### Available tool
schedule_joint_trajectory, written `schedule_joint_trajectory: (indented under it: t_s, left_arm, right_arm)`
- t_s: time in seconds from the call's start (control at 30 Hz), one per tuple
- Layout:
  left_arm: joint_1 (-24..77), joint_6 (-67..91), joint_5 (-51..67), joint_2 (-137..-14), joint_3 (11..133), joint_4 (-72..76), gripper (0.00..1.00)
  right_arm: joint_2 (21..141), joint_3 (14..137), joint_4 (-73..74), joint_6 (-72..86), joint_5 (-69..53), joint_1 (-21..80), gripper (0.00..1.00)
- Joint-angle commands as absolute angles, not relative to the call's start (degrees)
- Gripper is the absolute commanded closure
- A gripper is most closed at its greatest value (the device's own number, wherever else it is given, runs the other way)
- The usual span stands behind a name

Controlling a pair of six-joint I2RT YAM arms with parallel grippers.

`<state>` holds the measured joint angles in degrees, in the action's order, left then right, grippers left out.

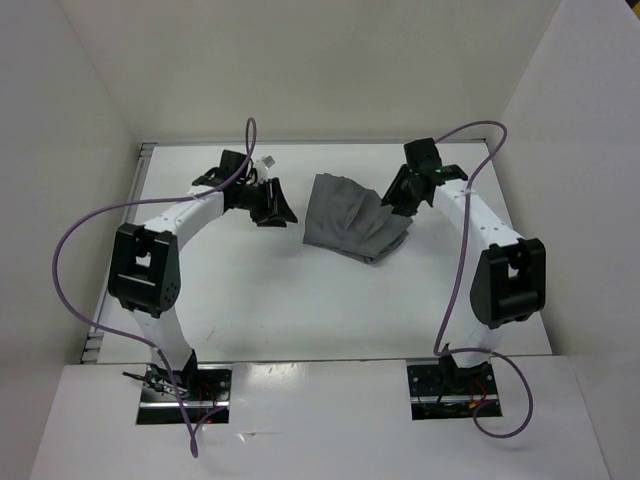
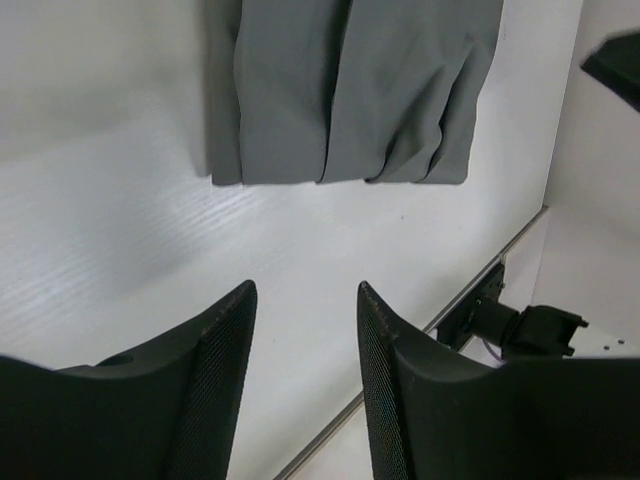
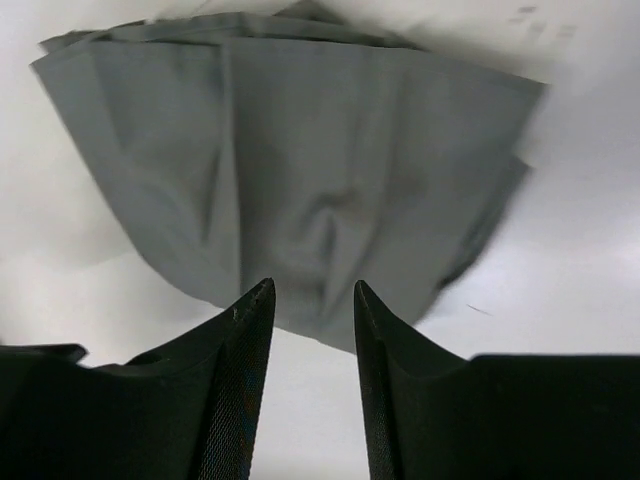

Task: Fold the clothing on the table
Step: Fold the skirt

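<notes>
The clothing (image 1: 352,217) is a dark grey pleated garment lying in a folded heap at the back middle of the white table (image 1: 300,300). My left gripper (image 1: 276,207) is just left of the garment, apart from it and open with nothing between its fingers. From the left wrist view, the clothing (image 2: 350,90) lies beyond the open gripper (image 2: 306,290). My right gripper (image 1: 399,196) is at the garment's right edge. From the right wrist view, it (image 3: 312,288) is open above the clothing (image 3: 290,170), holding nothing.
White upright walls (image 1: 90,150) close in the table on the left, back and right. A thin metal edge (image 2: 480,280) runs along the table's front, with a black bracket (image 2: 520,325) beyond it. Purple cables (image 1: 70,250) loop from both arms.
</notes>
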<state>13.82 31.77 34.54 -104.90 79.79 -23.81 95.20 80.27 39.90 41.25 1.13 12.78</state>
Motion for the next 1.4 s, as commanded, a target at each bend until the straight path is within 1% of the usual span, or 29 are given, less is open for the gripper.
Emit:
schedule_joint_trajectory:
  t_s: [0.0,0.03,0.17,0.3,0.43,0.53,0.57,0.63,0.67,0.7,0.77,0.8,0.87,0.9,0.93,0.97,1.0,1.07,1.1,1.2,1.23,1.3,1.37]
  left_arm:
    - [14.41,32.78,36.12,-99.85,74.72,-18.74,0.48]
    - [14.94,33.91,35.51,-99.15,70.97,-17.68,0.48]
    - [14.94,34.98,34.89,-96.77,64.53,-15.73,0.48]
    - [14.94,34.46,34.28,-95.54,62.67,-15.73,0.48]
    - [14.94,34.45,34.28,-95.01,62.67,-16.26,0.48]
    - [14.94,34.45,36.03,-93.70,60.48,-13.81,0.48]
    - [14.94,35.32,36.64,-93.17,59.77,-12.06,0.48]
    - [15.47,36.12,36.65,-90.80,58.28,-10.82,0.45]
    - [15.47,36.91,36.65,-89.75,56.88,-9.59,0.43]
    - [15.47,36.91,36.65,-87.74,56.87,-9.58,0.43]
    - [16.08,37.53,36.65,-85.97,56.34,-9.06,0.41]
    - [16.61,37.53,36.65,-85.35,56.34,-9.05,0.36]
    - [17.84,37.53,36.04,-84.81,56.95,-9.76,0.32]
    - [18.71,37.53,35.51,-84.81,56.95,-10.80,0.19]
    - [18.72,37.53,35.51,-84.29,57.65,-10.81,0.04]
    - [18.72,37.53,35.51,-83.77,57.66,-10.81,0.00]
    - [19.24,37.53,35.51,-83.76,57.66,-10.81,0.00]
    - [19.25,37.53,36.29,-82.27,57.13,-9.76,0.00]
    - [19.25,38.05,36.30,-82.27,57.13,-9.76,0.00]
    - [19.25,38.06,36.30,-81.74,56.60,-9.05,0.00]
    - [19.25,38.06,36.82,-81.74,56.60,-9.05,0.00]
    - [19.78,38.06,36.83,-82.35,56.60,-9.05,0.00]
    - [20.30,38.06,36.83,-83.58,58.00,-9.67,0.00]
  right_arm:
    - [100.36,78.84,29.03,41.13,-9.22,13.27,0.57]
    - [102.89,77.88,27.87,41.13,-10.19,13.27,0.57]
    - [106.00,74.02,25.58,41.66,-10.90,14.32,0.57]
    - [105.30,69.97,26.28,42.88,-8.36,14.33,0.56]
    - [102.40,67.15,31.45,43.68,-5.10,15.38,0.56]
    - [96.87,66.62,31.46,44.21,-3.87,15.38,0.56]
    - [92.85,67.23,31.46,43.60,-3.35,15.38,0.56]
    - [88.09,68.98,31.99,42.81,-0.98,15.38,0.49]
    - [82.58,69.52,31.99,42.80,0.43,15.38,0.45]
    - [79.75,69.52,31.99,42.28,1.92,15.38,0.41]
    - [74.47,69.52,31.99,42.28,5.35,14.24,0.37]
    - [69.83,68.48,32.60,42.28,5.97,13.37,0.32]
    - [64.20,65.76,33.48,42.28,5.98,10.04,0.30]
    - [62.51,64.52,34.01,42.80,5.98,8.98,0.30]
    - [60.84,63.21,34.01,42.80,5.19,8.09,0.30]
    - [59.25,60.15,34.62,43.50,5.19,6.61,0.30]
    - [55.58,58.55,34.63,44.46,4.58,6.59,0.30]
    - [51.79,54.26,35.24,45.79,4.57,5.28,0.26]
    - [47.85,53.10,35.24,45.79,4.57,5.27,0.23]
    - [42.12,50.63,36.29,47.11,6.85,4.66,0.22]
    - [38.45,49.67,36.30,47.89,7.38,4.66,0.20]
    - [35.17,47.99,36.91,49.13,8.86,4.66,0.16]
    - [31.47,46.59,36.91,49.74,8.88,4.66,0.06]
